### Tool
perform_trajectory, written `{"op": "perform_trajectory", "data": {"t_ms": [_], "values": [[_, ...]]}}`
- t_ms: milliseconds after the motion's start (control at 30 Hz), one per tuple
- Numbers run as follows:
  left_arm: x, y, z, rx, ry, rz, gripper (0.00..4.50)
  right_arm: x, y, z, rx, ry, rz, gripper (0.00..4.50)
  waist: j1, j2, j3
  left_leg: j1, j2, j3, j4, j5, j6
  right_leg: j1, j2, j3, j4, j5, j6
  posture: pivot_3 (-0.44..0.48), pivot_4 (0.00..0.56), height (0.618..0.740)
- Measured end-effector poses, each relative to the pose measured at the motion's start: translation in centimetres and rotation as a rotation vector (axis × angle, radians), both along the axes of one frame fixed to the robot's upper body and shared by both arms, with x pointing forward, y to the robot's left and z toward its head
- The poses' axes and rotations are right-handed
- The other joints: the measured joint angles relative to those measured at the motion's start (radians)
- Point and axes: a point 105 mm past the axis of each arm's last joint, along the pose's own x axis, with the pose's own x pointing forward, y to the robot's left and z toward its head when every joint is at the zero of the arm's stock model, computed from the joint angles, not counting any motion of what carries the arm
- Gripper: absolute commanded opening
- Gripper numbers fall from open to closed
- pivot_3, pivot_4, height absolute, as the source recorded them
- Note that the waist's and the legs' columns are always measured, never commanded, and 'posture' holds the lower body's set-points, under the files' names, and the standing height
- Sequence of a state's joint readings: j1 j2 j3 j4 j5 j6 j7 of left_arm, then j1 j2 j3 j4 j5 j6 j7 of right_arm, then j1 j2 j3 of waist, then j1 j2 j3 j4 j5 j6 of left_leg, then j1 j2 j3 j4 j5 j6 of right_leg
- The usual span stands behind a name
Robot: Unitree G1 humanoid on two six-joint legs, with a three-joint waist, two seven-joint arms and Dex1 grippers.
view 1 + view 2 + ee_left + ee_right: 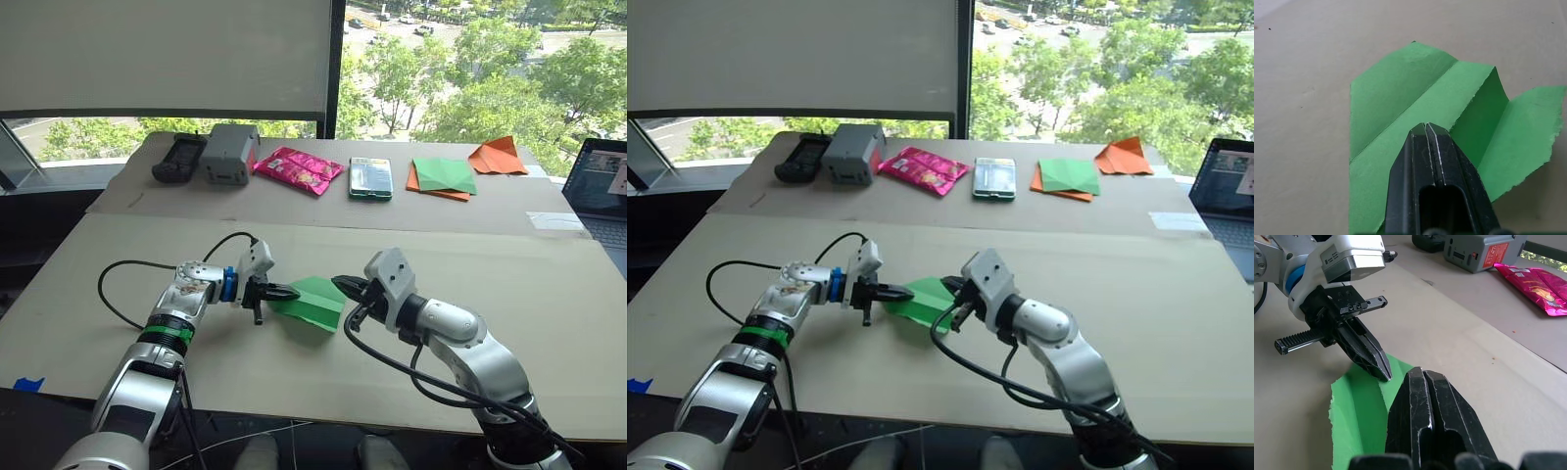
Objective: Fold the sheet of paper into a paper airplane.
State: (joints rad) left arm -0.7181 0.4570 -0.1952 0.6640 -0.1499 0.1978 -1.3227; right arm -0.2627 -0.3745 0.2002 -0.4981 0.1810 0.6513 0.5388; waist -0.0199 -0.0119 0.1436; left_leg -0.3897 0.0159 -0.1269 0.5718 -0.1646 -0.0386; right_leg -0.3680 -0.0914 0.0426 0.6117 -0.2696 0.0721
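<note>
Now the folding is in the middle. On the left, the left gripper (286, 292) has its two black fingers pressed together on the left edge of the sheet of thin bright green paper (312, 304), which lies on the near part of the wide beige table (549, 294) between the two arms. The left wrist view shows these fingers closed over a folded flap, with a long crease that runs away from them and a second layer that opens to one side with a rough edge. So the paper is already folded some times and is a wedge, but it has no clear raised fin yet.

On the right of the paper, the right gripper (343, 285) also has its fingers clenched, and their tips are in the air above the right side of the green paper. They do not pinch it or press on it.

My judgement: the step in hand is to hold the wedge with the left gripper and to make the next fold along the long crease. The next move calls for one gripper to keep the paper steady while the other turns a flap over and presses it flat. The paper is thin, so a strong pull from both sides could tear it.
</note>
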Motion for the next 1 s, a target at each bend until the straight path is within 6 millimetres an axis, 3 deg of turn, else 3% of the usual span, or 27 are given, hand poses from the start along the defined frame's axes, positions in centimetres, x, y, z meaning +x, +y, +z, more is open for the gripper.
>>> {"op": "perform_trajectory", "data": {"t_ms": [167,367,600,867,1000], "values": [[-0.6,0.3,-0.3,0.016,0.001,-0.015,0.00,-0.5,0.4,-0.4,-0.027,0.010,0.036,0.01,-0.001,0.000,0.000,0.000,0.000,0.000,0.000,0.000,0.000,0.000,0.000,0.000,0.000,0.000,0.000,0.000,0.150,0.736],[-1.0,1.0,1.2,0.019,-0.040,-0.013,0.00,-2.4,1.6,-4.4,-0.169,0.100,0.138,0.01,0.001,0.000,0.000,0.000,0.000,0.000,0.000,0.000,0.000,-0.001,0.000,0.000,0.000,0.000,0.000,0.000,0.150,0.736],[-2.9,1.7,1.6,0.014,-0.033,-0.029,0.00,-1.7,2.0,-4.5,-0.172,0.074,0.133,0.01,-0.005,0.000,0.000,0.001,0.001,0.000,0.000,0.000,0.000,-0.001,0.000,0.000,0.000,0.000,-0.001,0.000,0.150,0.736],[-2.8,2.2,2.6,-0.008,-0.040,0.019,0.00,-2.2,2.7,-7.9,-0.288,0.119,0.214,0.01,0.001,0.000,0.000,0.001,0.000,0.001,0.000,0.000,0.000,-0.001,-0.001,0.000,0.000,0.000,-0.001,0.000,0.150,0.736],[-2.7,2.0,3.0,-0.022,-0.043,0.019,0.00,-2.0,2.9,-8.1,-0.291,0.099,0.238,0.01,-0.001,-0.001,0.000,0.002,0.001,0.001,0.000,0.000,0.000,-0.001,0.000,0.000,0.000,0.000,-0.001,0.000,0.150,0.736]]}}
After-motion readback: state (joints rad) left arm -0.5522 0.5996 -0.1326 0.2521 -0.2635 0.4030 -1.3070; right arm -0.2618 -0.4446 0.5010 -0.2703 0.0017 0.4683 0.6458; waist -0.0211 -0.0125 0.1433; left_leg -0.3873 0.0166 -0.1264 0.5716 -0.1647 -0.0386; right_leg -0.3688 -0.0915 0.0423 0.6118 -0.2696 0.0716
